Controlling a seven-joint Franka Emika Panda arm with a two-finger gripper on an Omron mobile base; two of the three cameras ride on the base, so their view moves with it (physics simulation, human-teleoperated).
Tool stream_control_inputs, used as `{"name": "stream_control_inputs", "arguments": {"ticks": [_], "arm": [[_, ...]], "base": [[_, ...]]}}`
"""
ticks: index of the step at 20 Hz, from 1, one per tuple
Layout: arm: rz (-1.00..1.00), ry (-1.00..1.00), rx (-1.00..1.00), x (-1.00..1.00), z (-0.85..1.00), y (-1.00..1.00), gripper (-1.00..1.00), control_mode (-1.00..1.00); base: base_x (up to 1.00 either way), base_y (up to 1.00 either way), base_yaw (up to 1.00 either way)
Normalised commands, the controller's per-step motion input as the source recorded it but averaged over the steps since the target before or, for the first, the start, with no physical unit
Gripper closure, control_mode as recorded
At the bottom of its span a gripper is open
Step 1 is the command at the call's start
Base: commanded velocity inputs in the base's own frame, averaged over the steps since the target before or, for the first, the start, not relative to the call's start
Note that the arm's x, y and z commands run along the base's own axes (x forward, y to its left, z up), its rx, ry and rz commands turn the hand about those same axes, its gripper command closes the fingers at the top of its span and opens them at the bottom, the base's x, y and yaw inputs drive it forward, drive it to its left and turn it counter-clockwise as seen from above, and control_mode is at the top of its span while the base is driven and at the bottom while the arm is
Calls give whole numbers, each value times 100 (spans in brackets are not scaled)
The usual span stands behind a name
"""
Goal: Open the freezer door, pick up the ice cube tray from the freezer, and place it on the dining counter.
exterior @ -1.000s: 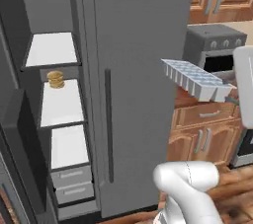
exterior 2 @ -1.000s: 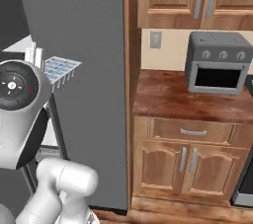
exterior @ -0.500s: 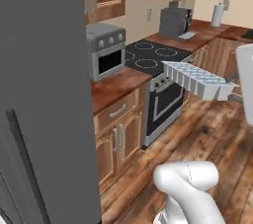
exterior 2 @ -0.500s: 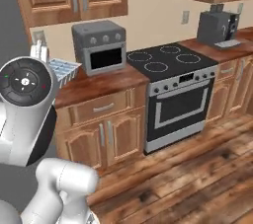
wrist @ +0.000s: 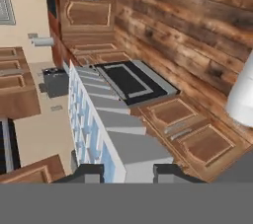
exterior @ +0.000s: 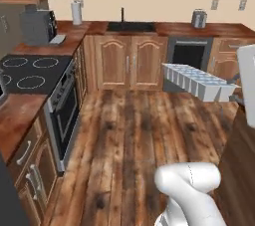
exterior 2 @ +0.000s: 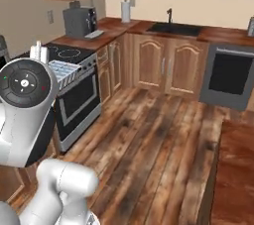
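My gripper (wrist: pixel 127 171) is shut on one end of the ice cube tray (wrist: pixel 106 129), a white tray of pale-blue cubes that stretches away from the fingertips (wrist: pixel 86 172). In the left base view the ice cube tray (exterior: pixel 198 81) hangs level in the air at the right, above the wood floor. Seen from the right base camera, one corner of the ice cube tray (exterior 2: pixel 65 69) peeks out behind my arm. The dining counter (exterior 2: pixel 235 169), with its reddish-brown top, lies at the lower right; its edge (exterior: pixel 240 165) is just below and right of the tray. The freezer and its door are out of view.
A black stove (exterior: pixel 30 68) with an oven (exterior 2: pixel 79 100) stands on the left. The sink (exterior: pixel 122 27) and a dishwasher (exterior 2: pixel 229 75) line the back wall. A coffee machine (exterior: pixel 37 26) and a paper towel roll (exterior: pixel 76 12) stand on the worktop. Wood floor (exterior: pixel 134 130) stretches ahead.
The whole scene has swung: the fridge and toaster oven have slid almost out of sight, and stove, sink and dining counter have come in. The tray stays in my gripper at the same place.
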Motion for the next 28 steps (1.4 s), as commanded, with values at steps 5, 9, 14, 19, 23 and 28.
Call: {"name": "stream_control_inputs", "arguments": {"ticks": [5,9,14,19,23,28], "arm": [[0,0,0,0,0,0,100,100],[0,0,0,0,0,0,100,100],[0,0,0,0,0,0,100,100],[0,0,0,0,0,0,100,100],[0,0,0,0,0,0,100,100],[0,0,0,0,0,0,100,100]], "base": [[0,0,-100],[0,0,-100],[0,0,-100],[0,0,-100],[0,6,-99],[29,78,-66]]}}
